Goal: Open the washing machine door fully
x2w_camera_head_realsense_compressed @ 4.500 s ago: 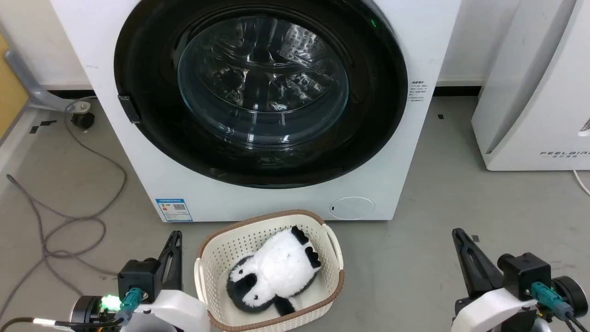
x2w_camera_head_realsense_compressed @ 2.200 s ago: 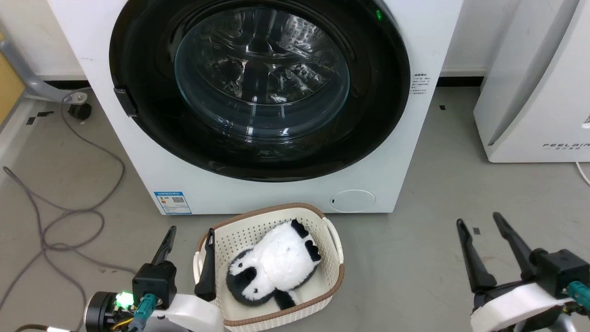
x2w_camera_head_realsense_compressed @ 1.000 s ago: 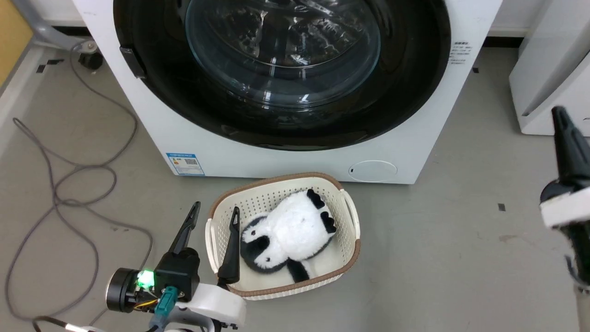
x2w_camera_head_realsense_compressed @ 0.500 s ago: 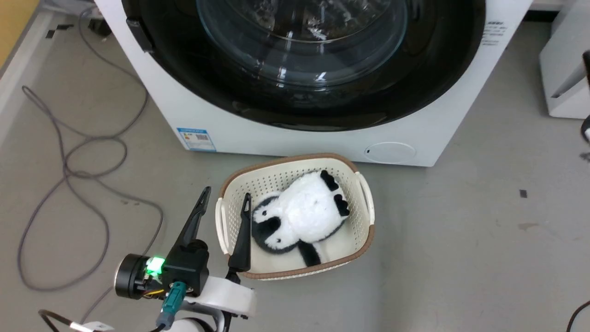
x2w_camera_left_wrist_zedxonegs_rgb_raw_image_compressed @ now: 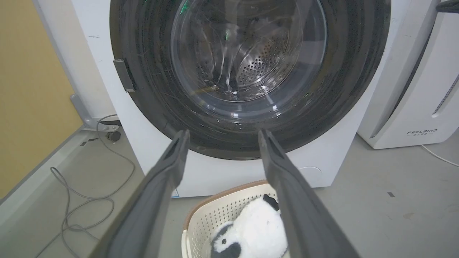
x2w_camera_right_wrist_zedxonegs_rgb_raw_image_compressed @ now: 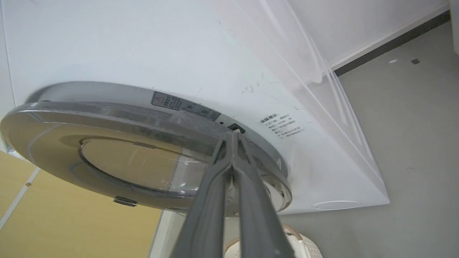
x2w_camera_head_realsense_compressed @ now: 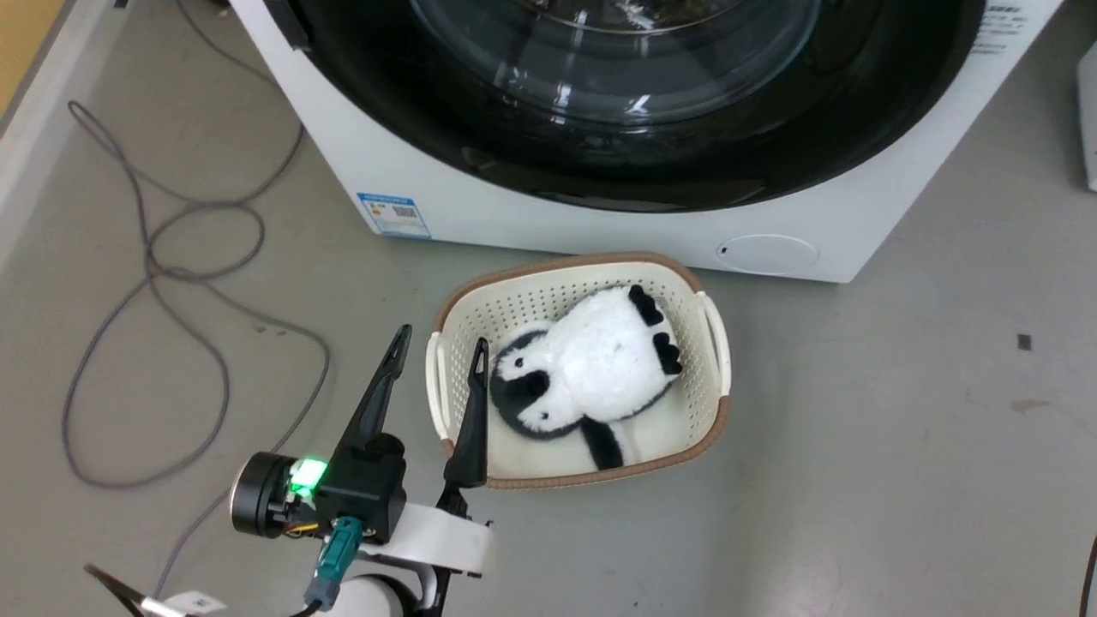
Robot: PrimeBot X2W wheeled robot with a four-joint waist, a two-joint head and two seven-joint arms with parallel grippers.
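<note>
In the head view, the washing machine is seen at the top of the picture. The washing machine door appears to lie flat against its white front. The left hand is held low over the floor with its fingers apart. One finger is placed over the rim of the perforated basket, in which a black-and-white plush toy is laid. The door lies up and ahead of this hand, well apart from it.

In the left wrist view, the door's lower half is framed between the spread fingers. A small black block is seen on the door's left edge; it is judged to be the hinge, though this cannot be confirmed.

In the right wrist view, the door is seen nearly edge-on from its right side. The right hand is shown with its fingers pressed together and nothing visibly gripped. Its tips are set at the door's right rim, just beside a small dark slot. Whether they touch the rim cannot be told. The right hand is clearly the nearer one. The coming move is judged to be a pull on this right edge away from the front, so that the door is swung leftward.
</note>
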